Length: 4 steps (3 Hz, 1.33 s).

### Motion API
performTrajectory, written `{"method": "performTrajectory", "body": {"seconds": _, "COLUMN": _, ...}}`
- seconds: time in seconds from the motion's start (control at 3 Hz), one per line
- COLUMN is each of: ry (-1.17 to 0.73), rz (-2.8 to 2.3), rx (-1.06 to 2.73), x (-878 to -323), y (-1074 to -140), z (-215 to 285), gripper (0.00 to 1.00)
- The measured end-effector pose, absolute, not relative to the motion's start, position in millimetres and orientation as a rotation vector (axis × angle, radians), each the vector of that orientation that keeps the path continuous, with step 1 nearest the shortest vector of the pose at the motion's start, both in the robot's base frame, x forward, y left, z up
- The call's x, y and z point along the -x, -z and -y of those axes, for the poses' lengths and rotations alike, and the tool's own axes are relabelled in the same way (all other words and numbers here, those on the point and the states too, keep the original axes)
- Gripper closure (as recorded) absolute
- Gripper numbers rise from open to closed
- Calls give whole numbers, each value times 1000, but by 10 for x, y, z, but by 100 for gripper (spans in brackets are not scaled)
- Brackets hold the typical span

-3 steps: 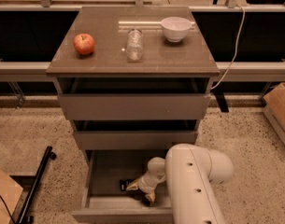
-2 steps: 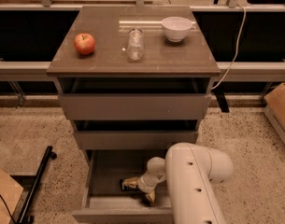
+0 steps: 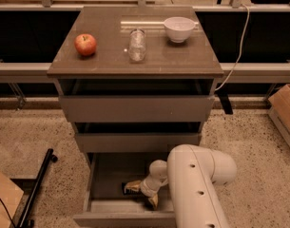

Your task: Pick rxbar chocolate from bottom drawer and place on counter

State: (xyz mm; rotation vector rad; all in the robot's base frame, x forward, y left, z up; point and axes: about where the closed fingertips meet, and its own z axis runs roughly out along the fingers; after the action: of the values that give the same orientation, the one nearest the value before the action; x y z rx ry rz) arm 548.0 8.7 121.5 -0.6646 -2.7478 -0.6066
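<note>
The bottom drawer (image 3: pixel 106 175) is pulled out below the two upper drawers. My gripper (image 3: pixel 142 194) reaches down into it from the white arm (image 3: pixel 194 184). Its two yellowish fingers (image 3: pixel 133 186) are spread apart, just above the drawer floor. A small dark piece, the rxbar chocolate (image 3: pixel 124 189), shows at the tip of the left finger; most of it is hidden by the gripper. I cannot tell whether the finger touches it. The counter (image 3: pixel 159 56) is the glossy brown top of the cabinet.
On the counter stand a red apple (image 3: pixel 85 44), a glass jar (image 3: pixel 137 45) and a white bowl (image 3: pixel 179 28). The top and middle drawers (image 3: pixel 135 108) stand slightly open. A black pole (image 3: pixel 37 189) lies at the left, and cardboard boxes (image 3: pixel 285 108) sit at both sides.
</note>
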Motion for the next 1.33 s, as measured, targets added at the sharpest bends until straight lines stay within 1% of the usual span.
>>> {"method": "performTrajectory", "body": {"seconds": 0.67, "ry": 737, "rz": 2904, "rx": 632, "x": -5809, "y": -1781, "z": 64, "gripper": 0}}
{"method": "performTrajectory", "body": {"seconds": 1.0, "ry": 731, "rz": 2950, "rx": 573, "x": -5955, "y": -1868, "z": 2, "gripper": 0}}
{"method": "performTrajectory", "body": {"seconds": 1.33, "ry": 711, "rz": 2957, "rx": 559, "x": -5956, "y": -1848, "z": -43, "gripper": 0}}
